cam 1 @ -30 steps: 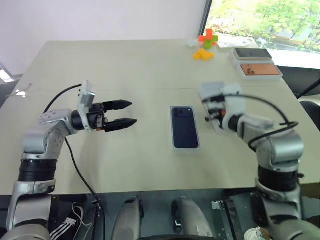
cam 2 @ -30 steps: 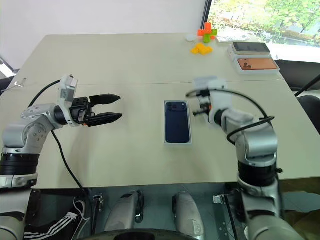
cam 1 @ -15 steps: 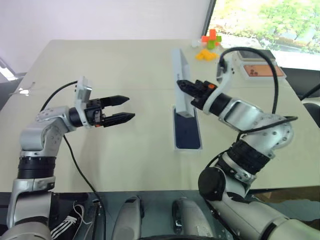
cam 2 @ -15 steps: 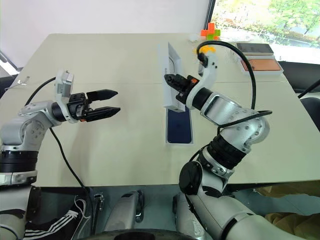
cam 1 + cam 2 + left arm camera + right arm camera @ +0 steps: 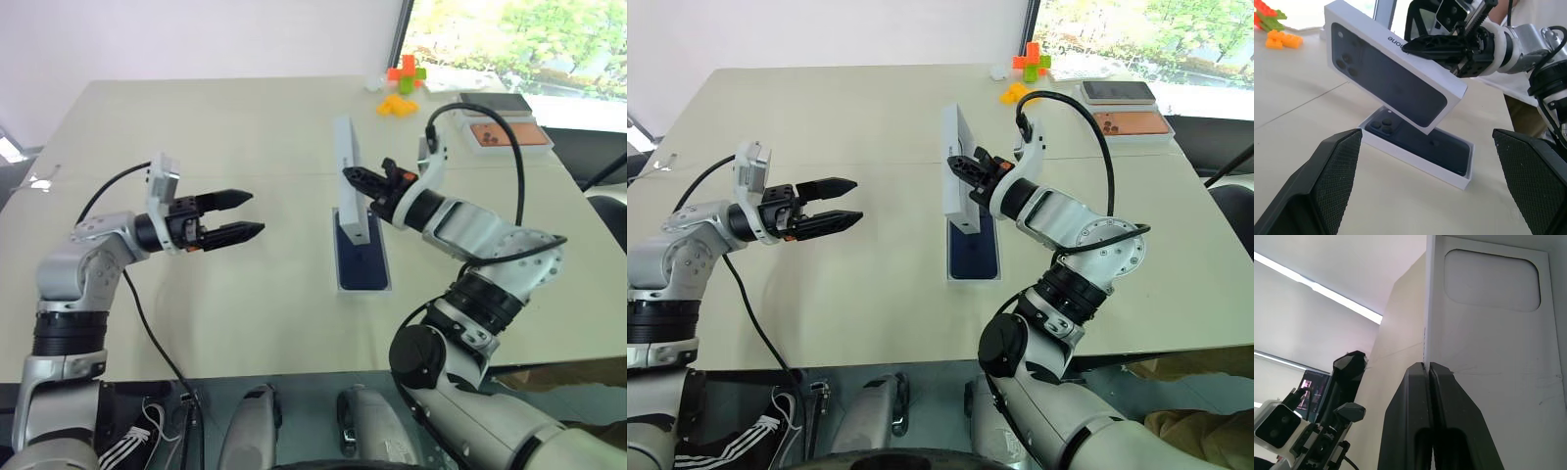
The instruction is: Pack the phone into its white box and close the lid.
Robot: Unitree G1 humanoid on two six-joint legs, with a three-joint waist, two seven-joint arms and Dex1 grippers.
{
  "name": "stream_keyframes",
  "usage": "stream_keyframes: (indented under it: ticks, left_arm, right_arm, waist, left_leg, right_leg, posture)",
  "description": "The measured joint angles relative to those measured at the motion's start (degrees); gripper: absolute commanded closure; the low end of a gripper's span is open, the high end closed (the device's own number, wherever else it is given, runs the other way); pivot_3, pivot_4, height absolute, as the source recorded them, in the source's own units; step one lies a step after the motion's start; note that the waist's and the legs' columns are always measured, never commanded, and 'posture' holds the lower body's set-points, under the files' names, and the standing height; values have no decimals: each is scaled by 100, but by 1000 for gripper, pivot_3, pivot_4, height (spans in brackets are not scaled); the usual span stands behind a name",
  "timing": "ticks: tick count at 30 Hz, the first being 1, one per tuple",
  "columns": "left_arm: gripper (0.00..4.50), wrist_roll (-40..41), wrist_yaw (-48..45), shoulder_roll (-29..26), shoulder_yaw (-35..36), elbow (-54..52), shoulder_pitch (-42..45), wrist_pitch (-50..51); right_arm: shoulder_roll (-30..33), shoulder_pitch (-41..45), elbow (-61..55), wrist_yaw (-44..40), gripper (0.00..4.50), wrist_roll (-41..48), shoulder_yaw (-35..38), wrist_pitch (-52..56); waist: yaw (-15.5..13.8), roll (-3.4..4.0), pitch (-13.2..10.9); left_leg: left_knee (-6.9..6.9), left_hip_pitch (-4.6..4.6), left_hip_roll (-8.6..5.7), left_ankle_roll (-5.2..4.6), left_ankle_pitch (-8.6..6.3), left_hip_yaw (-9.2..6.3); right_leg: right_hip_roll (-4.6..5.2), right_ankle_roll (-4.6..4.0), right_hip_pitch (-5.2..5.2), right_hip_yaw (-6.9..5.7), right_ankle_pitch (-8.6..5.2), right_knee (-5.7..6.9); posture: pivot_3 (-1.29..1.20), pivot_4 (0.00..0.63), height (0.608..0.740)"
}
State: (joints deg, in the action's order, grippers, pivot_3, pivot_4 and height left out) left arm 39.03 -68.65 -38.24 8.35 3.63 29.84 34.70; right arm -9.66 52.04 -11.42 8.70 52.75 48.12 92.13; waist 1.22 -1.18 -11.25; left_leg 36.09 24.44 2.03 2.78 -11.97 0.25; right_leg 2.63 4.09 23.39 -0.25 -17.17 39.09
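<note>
The dark navy phone (image 5: 365, 262) lies flat inside the white box (image 5: 340, 257) at the table's middle. Above the box's far end hangs the lid (image 5: 346, 171), turned on edge and tilted. Its printed dark top (image 5: 1386, 73) faces my left gripper and its white inside (image 5: 1488, 362) faces my right arm. My right gripper (image 5: 355, 178) is shut on the lid's rim. Whether the lid's low corner touches the box I cannot tell. My left gripper (image 5: 257, 212) is open and empty, held level to the left of the box and pointing at it.
At the table's back right stand an orange-topped box (image 5: 507, 135) and a dark-topped box (image 5: 495, 103). Orange blocks (image 5: 399, 106) and a red-green block piece (image 5: 409, 71) lie near them. A black cable (image 5: 509, 127) loops over my right arm.
My right gripper has lifted the lid from the table right of the box, rolled it onto its edge and carried it left over the box. The left gripper has stayed still.
</note>
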Motion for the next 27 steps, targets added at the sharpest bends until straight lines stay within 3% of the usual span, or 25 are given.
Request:
stream_keyframes:
  ticks: [18, 23, 27]
  left_arm:
    - [0, 29, 11, 18, -3, 2, 19, -5]
    - [0, 33, 15, 19, -4, 0, 19, -5]
    - [0, 33, 20, 20, -4, 1, 17, -5]
  right_arm:
    - [4, -10, 683, 1554, 4466, 1908, -73, -618]
    - [64, -155, 830, 2083, 4466, 3037, -737, -1091]
    - [236, -840, 882, 2531, 4466, 3947, -1410, -1630]
  waist:
    - [12, 1, 0]
    - [57, 1, -1]
    - [82, -1, 0]
  left_leg:
    - [-6, 3, 3, 0, 0, 3]
    - [-8, 4, 6, -1, 0, 3]
    - [-6, 8, 11, -2, -1, 3]
  right_leg:
    - [-4, 0, 5, 4, 0, -3]
    - [-5, 0, 5, 6, 0, -5]
    - [-1, 1, 3, 5, -1, -12]
  posture:
    - [0, 150, 739]
    - [0, 150, 739]
    - [0, 150, 739]
